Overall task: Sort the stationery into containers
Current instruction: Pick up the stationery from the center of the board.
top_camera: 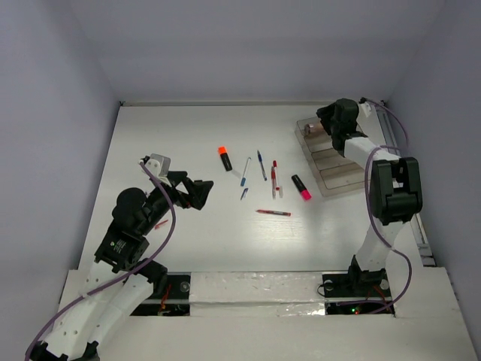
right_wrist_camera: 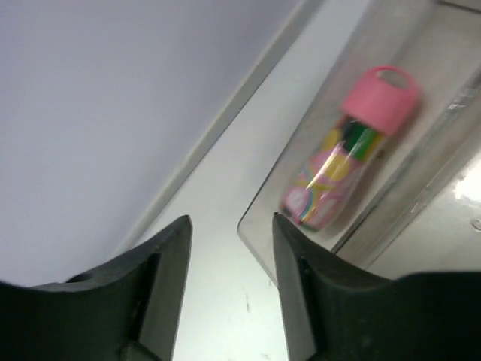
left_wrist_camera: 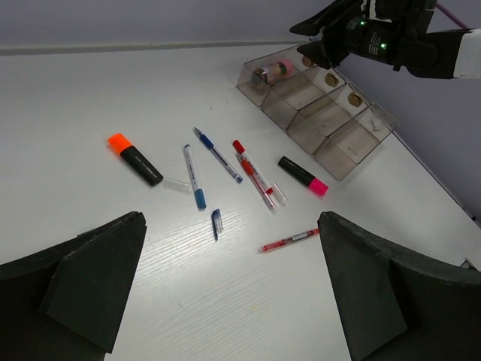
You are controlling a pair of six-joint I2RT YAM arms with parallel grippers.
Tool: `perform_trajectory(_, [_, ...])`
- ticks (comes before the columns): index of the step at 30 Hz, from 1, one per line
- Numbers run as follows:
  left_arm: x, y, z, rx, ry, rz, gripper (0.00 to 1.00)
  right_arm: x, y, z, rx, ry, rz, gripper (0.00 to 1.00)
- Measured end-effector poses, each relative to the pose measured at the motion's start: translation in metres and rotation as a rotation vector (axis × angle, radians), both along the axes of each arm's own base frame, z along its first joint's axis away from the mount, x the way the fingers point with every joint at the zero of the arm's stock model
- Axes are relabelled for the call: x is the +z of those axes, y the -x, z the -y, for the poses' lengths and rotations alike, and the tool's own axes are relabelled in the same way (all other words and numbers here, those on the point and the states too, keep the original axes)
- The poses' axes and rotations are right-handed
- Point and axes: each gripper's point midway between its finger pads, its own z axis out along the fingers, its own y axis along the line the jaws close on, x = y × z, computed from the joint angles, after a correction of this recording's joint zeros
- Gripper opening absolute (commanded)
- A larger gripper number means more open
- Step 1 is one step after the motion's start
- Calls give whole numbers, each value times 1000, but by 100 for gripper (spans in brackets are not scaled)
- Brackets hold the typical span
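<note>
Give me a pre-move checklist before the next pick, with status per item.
1. Pink-capped cylinder lies fully inside the end compartment of the organiser: ok.
2. Right end effector is half open, with nothing between its fingers: ok.
3. Left end effector is open and empty, above the table: ok.
4. All stationery sorted: not ok. The orange-capped highlighter, pink highlighter, red pens and the other pens lie on the table.
5. Each pen separated for a clean grasp: not ok. The two red pens in the middle lie against each other.
6. Other three compartments free: ok.
</note>
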Motion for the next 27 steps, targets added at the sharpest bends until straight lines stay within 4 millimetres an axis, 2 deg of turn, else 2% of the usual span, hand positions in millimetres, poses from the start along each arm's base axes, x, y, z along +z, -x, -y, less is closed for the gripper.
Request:
perform_trajectory(3, [0,-1,-2,8,0,1,99,21,3,-41,194,74,31,46])
perform_trajectory(7, [1,-5,-8,43,0,3,99,44,19,-137,506,210,58,43])
perform_trajectory(10, [4,-8,-14,75,3,10,99,59,44,-224,748,317,88,52])
perform_trajectory(11, [5,-8,-17,85,5,14,99,62,51,-248,809,352,98,60])
perform_trajectory(13, [6,-9,-20,99,7,20,99,60,66,-293,920,423,102,70])
perform_trajectory(14, [7,-10,-22,108,8,21,99,56,73,-312,966,458,99,76])
perform_trajectory(16, [7,-11,-24,114,8,22,99,41,81,-341,1027,531,74,78])
perform_trajectory(17, [7,-11,-25,117,8,22,99,31,83,-352,1050,564,55,78])
perform_trajectory(18, [7,-12,-26,119,9,22,99,13,82,-358,1064,610,13,78])
perform_trajectory(20, [7,-12,-26,118,9,22,99,-9,86,-364,1091,654,-43,78])
perform_trajectory(24, [7,-12,-26,114,9,21,99,-57,80,-360,1116,741,-167,76])
perform_trajectory(27, [7,-12,-27,119,9,20,99,-82,82,-353,1130,774,-237,72])
